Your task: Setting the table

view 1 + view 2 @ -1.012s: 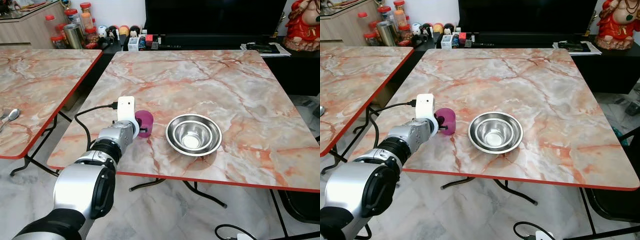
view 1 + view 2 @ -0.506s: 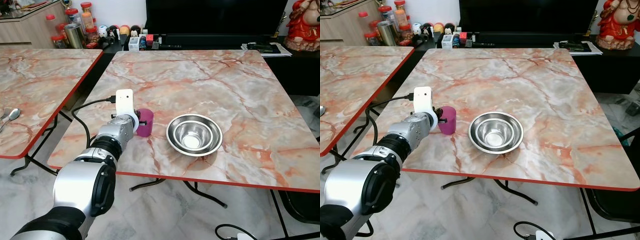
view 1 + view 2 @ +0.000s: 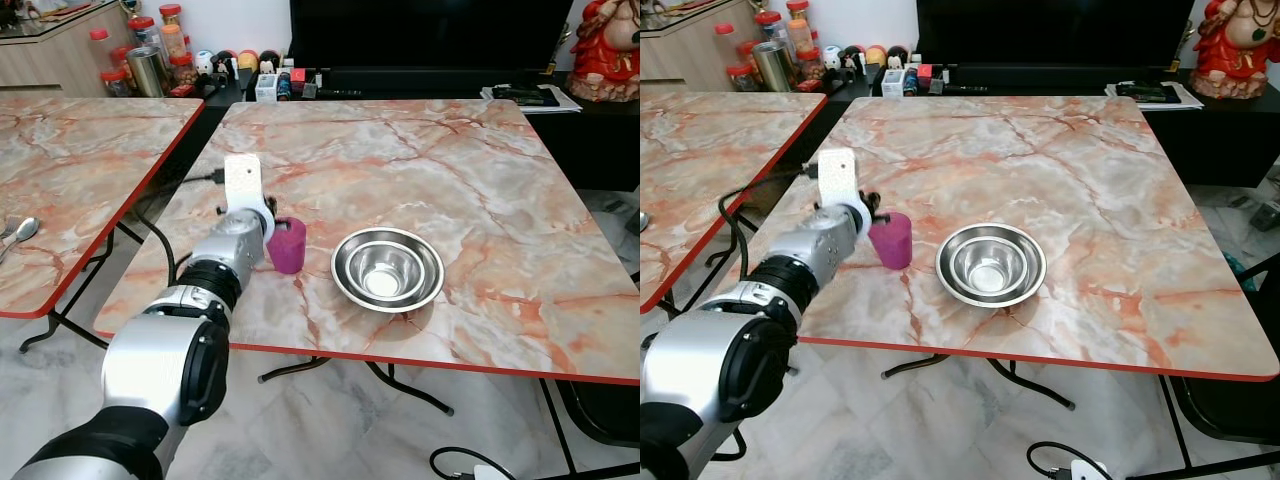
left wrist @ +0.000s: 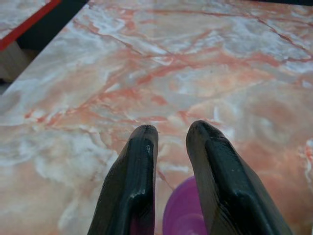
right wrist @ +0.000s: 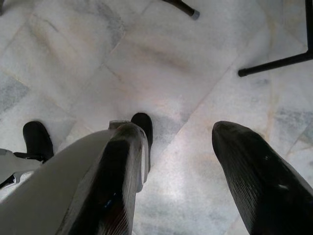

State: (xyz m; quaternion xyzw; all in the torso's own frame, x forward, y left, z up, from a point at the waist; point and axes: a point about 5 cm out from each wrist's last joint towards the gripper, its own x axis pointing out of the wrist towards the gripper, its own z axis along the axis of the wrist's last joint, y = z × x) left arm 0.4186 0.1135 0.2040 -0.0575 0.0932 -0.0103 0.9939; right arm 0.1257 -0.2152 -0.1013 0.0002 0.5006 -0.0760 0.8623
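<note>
From the left eye, the left gripper [image 3: 268, 222] reaches over the near-left part of the marble bench [image 3: 480, 160] just above a magenta plastic cup [image 3: 286, 245], which stands upright just left of two nested steel bowls [image 3: 388, 268]. On the neighbouring bench [image 3: 70, 170], a spoon [image 3: 20, 232] lies near the edge.

The right eye shows the same layout: cup and bowls near each other but apart, the rest of the bench bare.

The left wrist view has the jaws open, with the cup below and beyond the fingertips [image 4: 132, 186].

The right wrist view shows the right gripper [image 5: 176, 161] hanging over the tiled floor [image 5: 161, 63], jaws spread.

The setting looks barely begun: bowls and cup are placed, cutlery is not yet brought.
</note>
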